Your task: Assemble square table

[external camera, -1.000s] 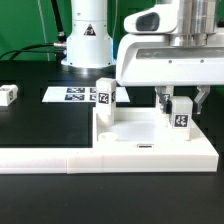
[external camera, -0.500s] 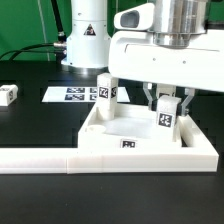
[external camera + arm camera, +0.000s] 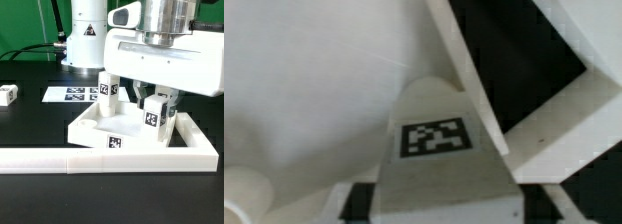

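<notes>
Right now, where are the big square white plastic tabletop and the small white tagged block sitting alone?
Big square white plastic tabletop [image 3: 95,134]: exterior view, front edge wall.
Small white tagged block leg [image 3: 8,95]: exterior view, its middle.

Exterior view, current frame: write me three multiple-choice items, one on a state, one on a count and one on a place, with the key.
1. How does the tabletop lie against the L-shaped wall? A square to it; B stacked on top of it; C turned askew.
2. How many legs are seen standing on the tabletop? A none; B three; C four.
3. Where is the loose leg? A on the black table at the exterior view's left; B on the tabletop; C on the marker board.
Key: 1 C, a tabletop corner points toward the wall. 2 B, the back-left leg and the two legs by the gripper. 3 A, it sits alone, well clear of the tabletop.
</notes>
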You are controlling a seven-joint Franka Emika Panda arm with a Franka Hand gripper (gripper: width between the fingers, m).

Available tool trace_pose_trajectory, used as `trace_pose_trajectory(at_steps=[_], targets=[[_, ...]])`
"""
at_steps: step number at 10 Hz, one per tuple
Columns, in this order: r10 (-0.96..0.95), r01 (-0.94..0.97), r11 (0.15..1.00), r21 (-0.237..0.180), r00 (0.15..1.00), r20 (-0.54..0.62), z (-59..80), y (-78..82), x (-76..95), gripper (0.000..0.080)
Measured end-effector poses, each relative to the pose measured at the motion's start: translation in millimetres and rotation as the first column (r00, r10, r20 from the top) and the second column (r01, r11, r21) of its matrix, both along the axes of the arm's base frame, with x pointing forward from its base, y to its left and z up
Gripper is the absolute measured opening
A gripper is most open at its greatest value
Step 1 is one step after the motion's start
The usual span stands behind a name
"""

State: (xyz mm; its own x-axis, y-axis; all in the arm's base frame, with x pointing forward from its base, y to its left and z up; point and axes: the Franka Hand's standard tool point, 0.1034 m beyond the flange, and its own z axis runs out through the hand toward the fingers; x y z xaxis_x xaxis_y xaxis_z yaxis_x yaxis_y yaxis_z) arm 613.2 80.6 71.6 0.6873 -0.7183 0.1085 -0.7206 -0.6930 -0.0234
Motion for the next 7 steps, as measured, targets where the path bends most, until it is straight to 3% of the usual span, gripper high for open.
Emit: trace_pose_trajectory(at_steps=[1, 2, 3, 5, 7], targets=[[0.061, -0.061, 0.998, -0.003, 0.998, -0.001, 2.8, 2.6, 0.7, 0.0536], [0.114, -0.114, 0.993, -0.004, 0.993, -0.002, 7.6, 4.6, 1.6, 0.0536], [0.178, -0.178, 0.984, -0.005, 0.984, -0.006, 12.6, 4.9, 1.6, 0.0614], [0.332, -0.333, 0.943, -0.008, 0.943, -0.017, 23.3, 1.9, 1.3, 0.0648], [0.499, -0.497, 0.867, 0.042, 0.860, -0.104, 36.2, -10.5, -13.6, 0.0649]])
